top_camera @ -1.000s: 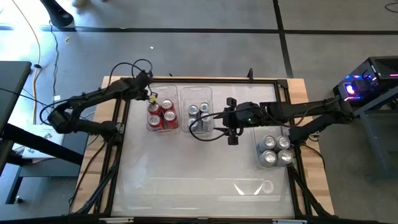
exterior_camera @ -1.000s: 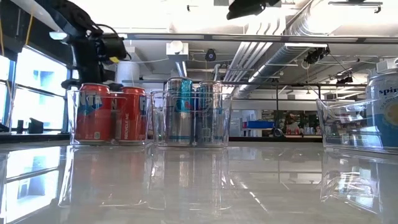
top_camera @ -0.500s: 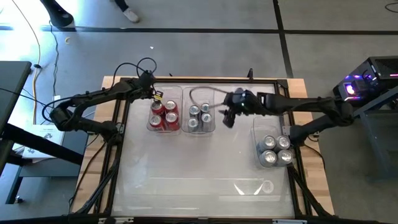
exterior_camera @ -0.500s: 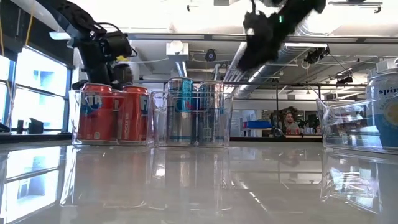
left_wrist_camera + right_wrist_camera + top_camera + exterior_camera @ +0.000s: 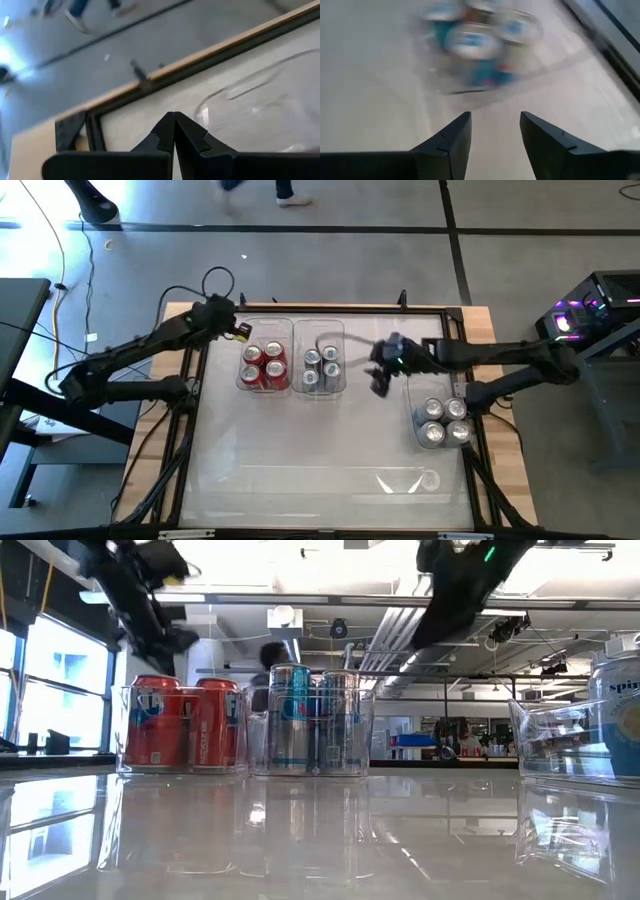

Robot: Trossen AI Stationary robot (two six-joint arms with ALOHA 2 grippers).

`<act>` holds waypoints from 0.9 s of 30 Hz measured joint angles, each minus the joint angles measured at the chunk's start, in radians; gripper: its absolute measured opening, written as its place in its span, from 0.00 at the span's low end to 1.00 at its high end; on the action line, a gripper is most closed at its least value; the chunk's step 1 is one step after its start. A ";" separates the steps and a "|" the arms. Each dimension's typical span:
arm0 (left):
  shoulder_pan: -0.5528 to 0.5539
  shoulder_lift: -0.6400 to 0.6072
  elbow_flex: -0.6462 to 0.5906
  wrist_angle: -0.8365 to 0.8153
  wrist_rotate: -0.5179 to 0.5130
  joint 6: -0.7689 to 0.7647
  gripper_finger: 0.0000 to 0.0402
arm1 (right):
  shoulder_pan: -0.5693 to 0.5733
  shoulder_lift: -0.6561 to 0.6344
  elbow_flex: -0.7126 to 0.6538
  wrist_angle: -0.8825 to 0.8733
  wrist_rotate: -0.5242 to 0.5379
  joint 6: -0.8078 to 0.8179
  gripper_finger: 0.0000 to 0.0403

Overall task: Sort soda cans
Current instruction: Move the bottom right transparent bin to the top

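Red soda cans (image 5: 264, 365) stand in a clear bin at the table's far left, also seen in the low view (image 5: 180, 725). Silver and blue-tinted cans (image 5: 320, 365) fill the clear bin beside them (image 5: 310, 720). More silver cans (image 5: 442, 423) stand in a bin by the right edge. My left gripper (image 5: 174, 120) is shut and hovers over the far left corner (image 5: 240, 332), above the red cans. My right gripper (image 5: 495, 125) is open and empty, in the air between the middle and right bins (image 5: 380, 378). Blurred blue-tinted cans (image 5: 470, 45) show ahead of it.
The three clear bins (image 5: 295, 330) sit along the far half of the table; the right one shows at the low view's edge (image 5: 590, 735). The glossy near half (image 5: 320, 470) holds no cans. A dark frame (image 5: 190, 430) borders the tabletop. A person walks beyond the far edge (image 5: 285, 192).
My right gripper swung from the spot just right of the middle bin toward the far edge, then drew back toward the table's right. My left gripper rose from beside the red cans and pulled toward the far left corner. The cans have stayed put.
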 joint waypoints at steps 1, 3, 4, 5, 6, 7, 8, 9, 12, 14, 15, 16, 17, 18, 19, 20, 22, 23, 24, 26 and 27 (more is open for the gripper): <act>-0.019 -0.030 0.000 0.000 0.000 0.018 0.00 | 0.052 -0.018 0.018 -0.027 0.000 -0.015 0.40; -0.072 -0.094 0.000 0.000 0.000 0.043 0.00 | 0.172 -0.040 0.056 -0.077 0.000 -0.031 0.38; -0.102 -0.122 0.000 0.000 0.000 0.047 0.00 | 0.236 -0.045 0.074 -0.102 -0.002 -0.031 0.37; -0.134 -0.150 0.000 -0.001 0.000 0.044 0.00 | 0.299 -0.046 0.092 -0.123 -0.001 -0.023 0.36; -0.167 -0.174 0.000 -0.001 0.001 0.036 0.00 | 0.356 -0.045 0.105 -0.129 0.007 -0.005 0.35; -0.202 -0.196 0.001 0.000 0.003 0.027 0.00 | 0.407 -0.045 0.111 -0.128 0.015 0.018 0.35; -0.238 -0.213 0.001 0.001 0.004 0.017 0.00 | 0.447 -0.045 0.112 -0.126 0.021 0.045 0.34; -0.273 -0.227 0.001 0.002 0.005 0.007 0.00 | 0.477 -0.045 0.112 -0.128 0.031 0.070 0.34; -0.368 -0.244 0.001 0.002 0.005 -0.030 0.00 | 0.518 -0.044 0.112 -0.177 0.100 0.111 0.33; -0.423 -0.243 0.001 0.000 0.005 -0.049 0.00 | 0.500 -0.045 0.114 -0.265 0.213 0.200 0.33; -0.450 -0.239 0.001 -0.001 0.005 -0.056 0.00 | 0.480 -0.045 0.120 -0.329 0.249 0.231 0.33; -0.476 -0.234 0.001 0.000 0.004 -0.065 0.00 | 0.456 -0.045 0.126 -0.388 0.263 0.251 0.34; -0.503 -0.228 0.001 0.000 0.004 -0.073 0.00 | 0.432 -0.045 0.131 -0.437 0.266 0.262 0.34; -0.526 -0.222 0.001 -0.001 0.004 -0.075 0.00 | 0.406 -0.045 0.135 -0.481 0.260 0.278 0.36; -0.548 -0.216 0.001 -0.001 0.004 -0.076 0.00 | 0.375 -0.045 0.139 -0.529 0.241 0.288 0.38; -0.571 -0.210 0.001 -0.001 0.004 -0.076 0.00 | 0.342 -0.045 0.141 -0.576 0.214 0.294 0.40; -0.610 -0.196 0.001 -0.002 0.003 -0.084 0.00 | 0.272 -0.043 0.141 -0.642 0.166 0.279 0.47; -0.628 -0.189 0.001 -0.003 0.004 -0.086 0.00 | 0.236 -0.040 0.141 -0.665 0.146 0.259 0.50; -0.646 -0.182 0.001 -0.003 0.003 -0.091 0.00 | 0.206 -0.036 0.141 -0.686 0.133 0.231 0.54; -0.677 -0.168 0.002 -0.001 0.003 -0.093 0.00 | 0.148 -0.035 0.141 -0.727 0.120 0.142 0.60; -0.690 -0.160 0.002 -0.002 0.003 -0.093 0.00 | 0.123 -0.035 0.141 -0.748 0.119 0.092 0.63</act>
